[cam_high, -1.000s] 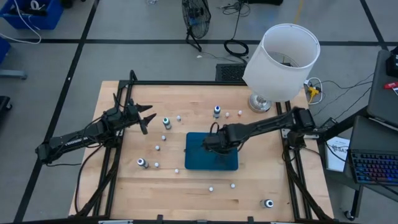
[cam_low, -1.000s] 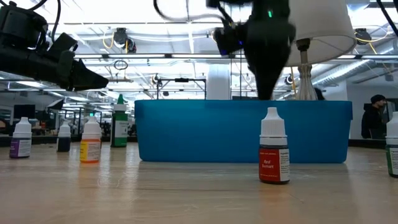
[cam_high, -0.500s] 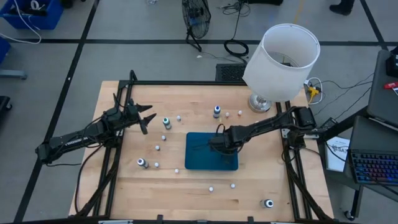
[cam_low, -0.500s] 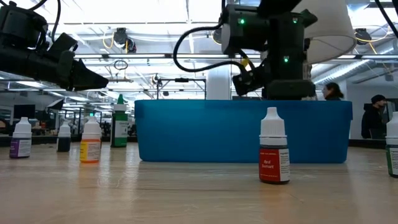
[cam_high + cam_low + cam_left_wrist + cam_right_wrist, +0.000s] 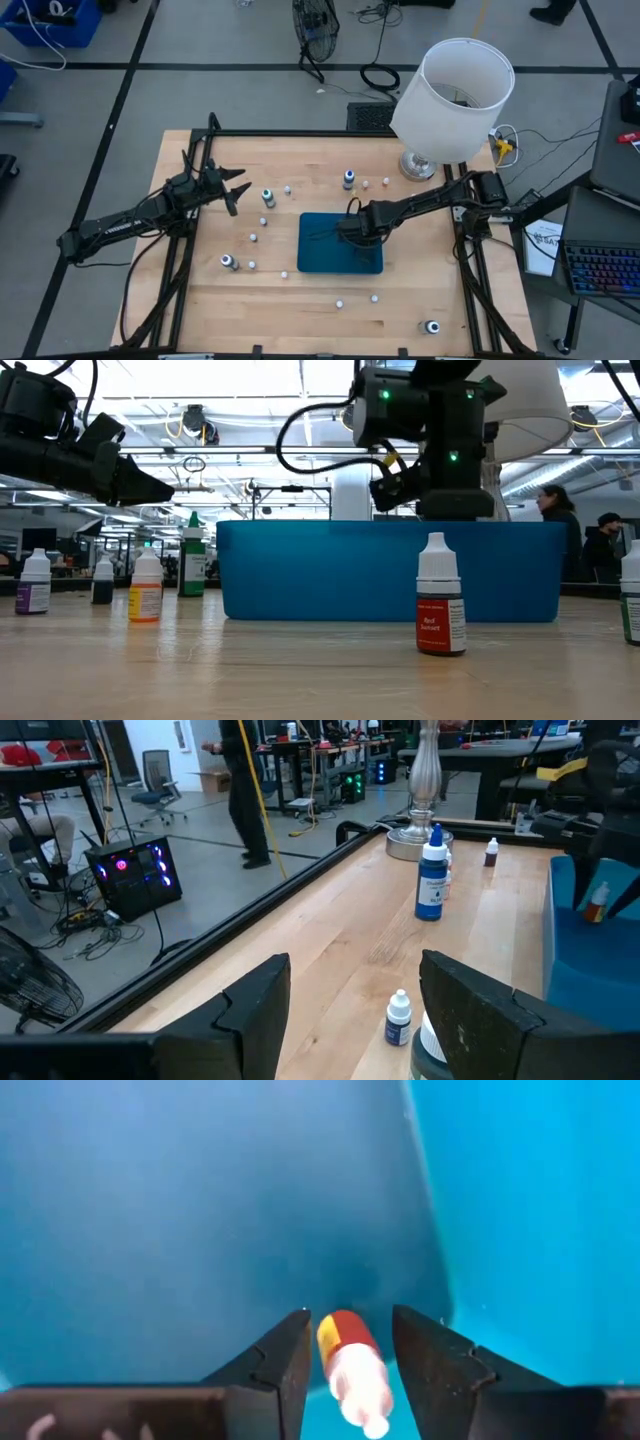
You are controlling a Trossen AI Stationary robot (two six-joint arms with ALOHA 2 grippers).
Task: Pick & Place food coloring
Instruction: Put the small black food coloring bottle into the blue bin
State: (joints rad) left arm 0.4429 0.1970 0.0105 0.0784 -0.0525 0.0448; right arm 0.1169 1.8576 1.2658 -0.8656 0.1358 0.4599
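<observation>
Inside the teal tray (image 5: 200,1200), one red-orange bottle (image 5: 352,1365).

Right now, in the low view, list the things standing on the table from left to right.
Purple-labelled bottle → dark bottle → orange-labelled bottle → green-capped bottle → blue tray → red-labelled bottle → green bottle at the right edge.

A robotics lab: concrete floor (image 5: 250,90), ceiling strip lights (image 5: 200,380), workbenches, lit computer tower (image 5: 135,875), loose cables.

Red bottle (image 5: 441,606) upright before blue tray (image 5: 330,575).
</observation>
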